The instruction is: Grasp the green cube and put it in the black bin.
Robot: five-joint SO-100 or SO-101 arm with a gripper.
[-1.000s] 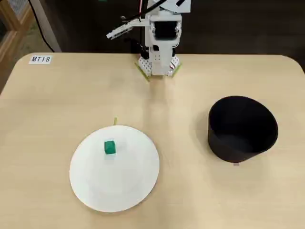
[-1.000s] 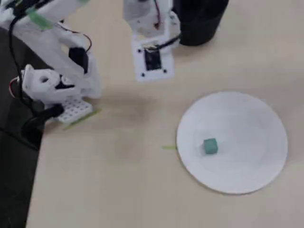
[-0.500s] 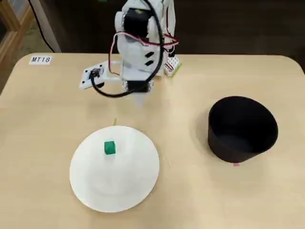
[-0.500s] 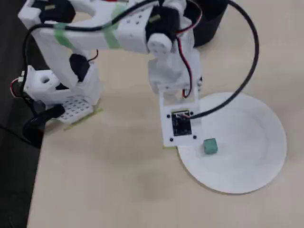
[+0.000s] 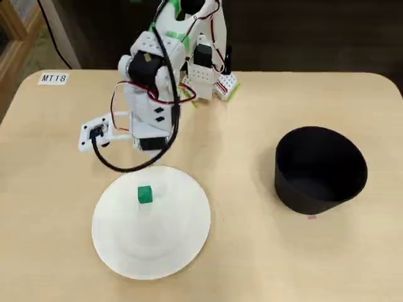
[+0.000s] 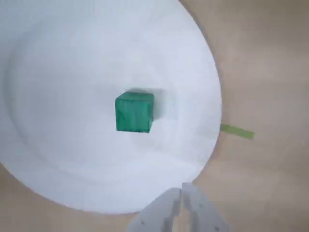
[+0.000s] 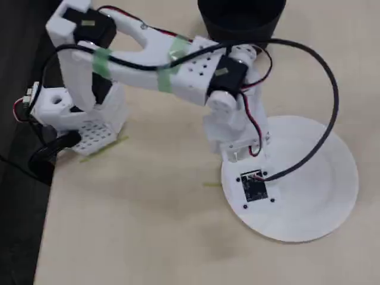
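Note:
The green cube [image 5: 145,194] sits on the white plate [image 5: 182,233], left of the plate's centre in a fixed view. In the wrist view the cube [image 6: 134,112] lies near the plate's [image 6: 58,58] middle. My gripper [image 6: 182,191] is at the bottom edge of that view, above the plate's rim, shut and empty, well short of the cube. In both fixed views the arm's wrist [image 5: 148,126] hides the fingers; in a fixed view the cube does not show on the plate [image 7: 320,196]. The black bin [image 5: 321,170] stands empty at the right, also seen at the top [image 7: 240,18].
The arm's base [image 5: 208,75] stands at the table's far edge. A thin green tape strip [image 6: 236,131] lies on the table beside the plate. A label reading MT18 [image 5: 53,78] is at the far left corner. A black cable [image 7: 326,107] loops over the plate.

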